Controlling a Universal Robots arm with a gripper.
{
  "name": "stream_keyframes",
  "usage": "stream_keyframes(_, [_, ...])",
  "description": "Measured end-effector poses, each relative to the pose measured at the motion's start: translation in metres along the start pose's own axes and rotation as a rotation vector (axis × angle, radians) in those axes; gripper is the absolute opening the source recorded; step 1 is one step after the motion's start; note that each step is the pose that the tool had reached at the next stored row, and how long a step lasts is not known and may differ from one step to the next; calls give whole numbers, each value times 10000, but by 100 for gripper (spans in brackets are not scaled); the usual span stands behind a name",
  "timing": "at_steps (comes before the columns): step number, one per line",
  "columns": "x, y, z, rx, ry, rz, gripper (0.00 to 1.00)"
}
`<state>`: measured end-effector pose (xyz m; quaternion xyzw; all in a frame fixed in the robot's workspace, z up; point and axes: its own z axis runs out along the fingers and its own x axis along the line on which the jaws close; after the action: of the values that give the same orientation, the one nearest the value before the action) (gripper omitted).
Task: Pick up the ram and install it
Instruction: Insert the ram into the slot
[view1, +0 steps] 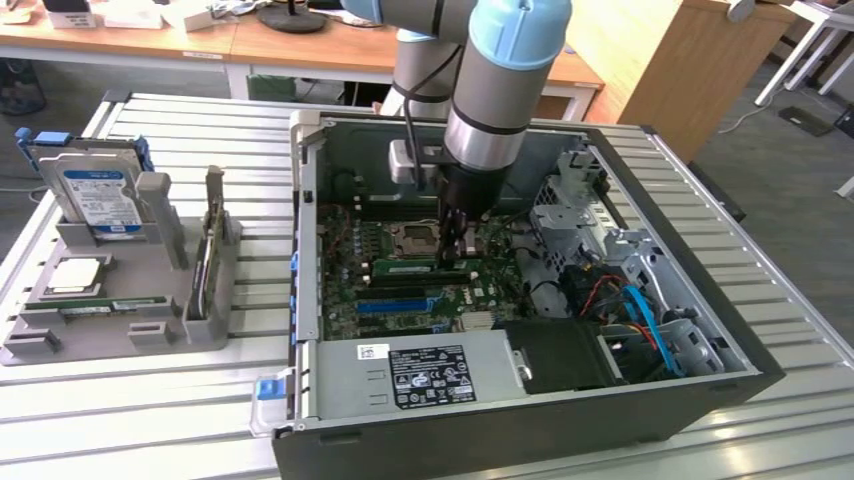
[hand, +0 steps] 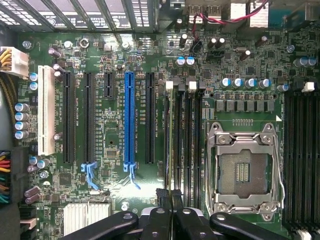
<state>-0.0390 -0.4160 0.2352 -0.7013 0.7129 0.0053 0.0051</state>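
My gripper (view1: 455, 243) is down inside the open computer case (view1: 747, 350), over the memory slots beside the empty processor socket (hand: 243, 172). In the wrist view the two black fingertips (hand: 163, 196) are pressed together on the ram (hand: 171, 145). It shows edge-on as a thin line running along the memory slot closest to the expansion slots. From the exterior view the ram (view1: 400, 267) is a green strip lying along the motherboard, on the exterior view's left of the fingers. I cannot tell whether it is fully seated.
A grey holder tray (view1: 34, 345) at the exterior view's left carries a hard drive (view1: 100, 190), a silver processor (view1: 76, 275) and another green stick (view1: 114, 305). The power supply (view1: 427, 375), drive cage (view1: 574, 200) and blue and red cables (view1: 641, 310) crowd the case.
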Motion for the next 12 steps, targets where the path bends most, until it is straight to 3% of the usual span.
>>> stream_keyframes(12, [1,0,23,0,2,0,12])
